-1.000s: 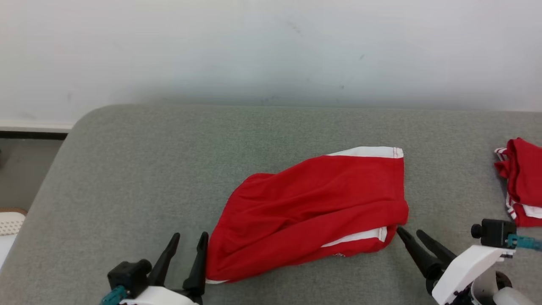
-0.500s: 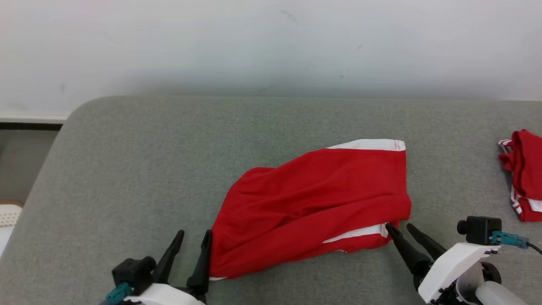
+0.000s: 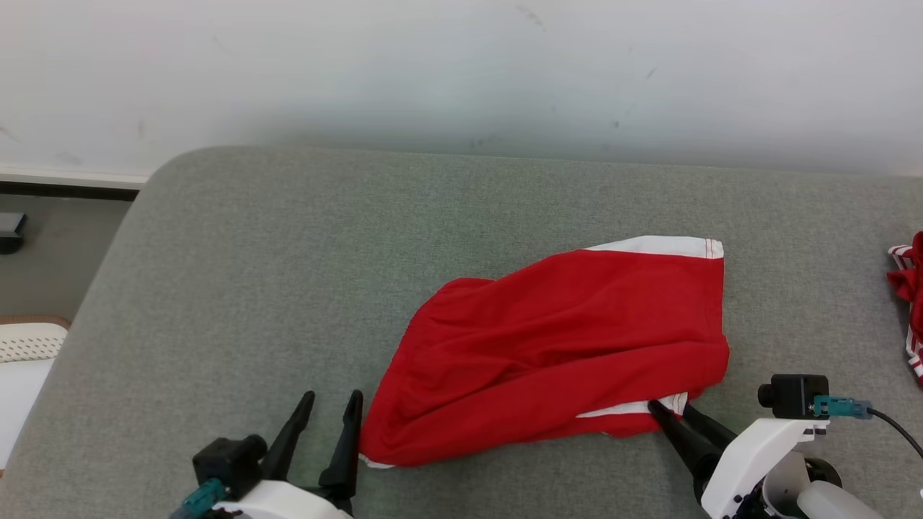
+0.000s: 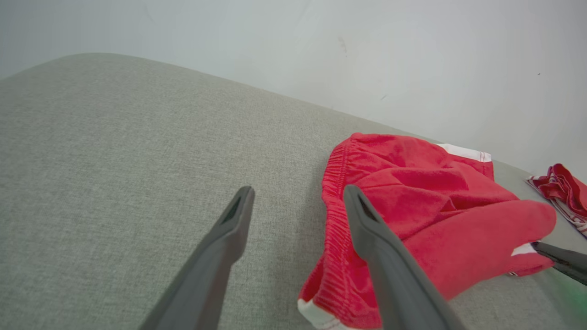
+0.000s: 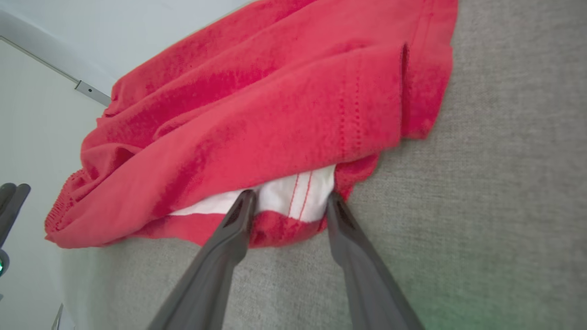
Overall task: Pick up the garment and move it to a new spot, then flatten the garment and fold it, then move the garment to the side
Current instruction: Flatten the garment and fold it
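**A:** At lower left, why is the left gripper (image 3: 332,396) parked there?

**B:** Its fingers are wide, just beside the waistband (image 3: 404,375), probably to take that end.

**A:** And the shorts (image 3: 562,353)?

**B:** They lie centre-right on the cushion (image 3: 288,252). The long axis slants lower left to upper right, with the legs pointing right.

**A:** Lower right?

**B:** That's the right gripper (image 3: 669,411), fingers apart astride the white hem (image 3: 627,408), not yet pinching.

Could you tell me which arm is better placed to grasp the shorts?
Right: the right gripper straddles the shorts' white hem corner, jaws open. The left gripper stands open beside the waistband, not around it.
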